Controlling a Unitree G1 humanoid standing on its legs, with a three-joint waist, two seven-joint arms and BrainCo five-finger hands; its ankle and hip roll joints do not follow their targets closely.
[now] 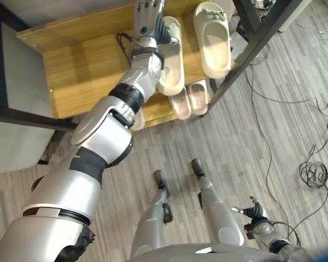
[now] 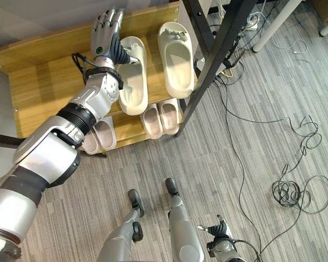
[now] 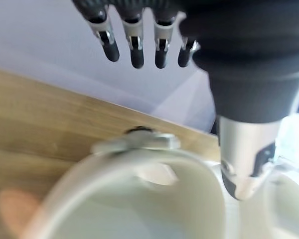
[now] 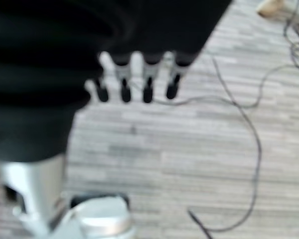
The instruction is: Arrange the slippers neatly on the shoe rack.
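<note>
Two cream slippers lie side by side on the wooden shoe rack's top shelf (image 2: 44,82), toes toward the back wall. My left hand (image 2: 106,33) reaches over the far end of the left cream slipper (image 2: 134,82). Its fingers (image 3: 134,45) are straight and point at the wall, and its thumb (image 3: 244,159) hangs over the left slipper, holding nothing. The right cream slipper (image 2: 176,54) lies just beside it. My right hand (image 2: 221,234) hangs low over the floor with its fingers (image 4: 134,84) straight and empty.
A pair of pink slippers (image 2: 160,117) sits on the lower shelf, with another pale pair (image 2: 98,136) further left, partly behind my arm. A black metal frame post (image 2: 213,60) slants past the rack's right end. Loose cables (image 2: 295,191) lie on the floor to the right.
</note>
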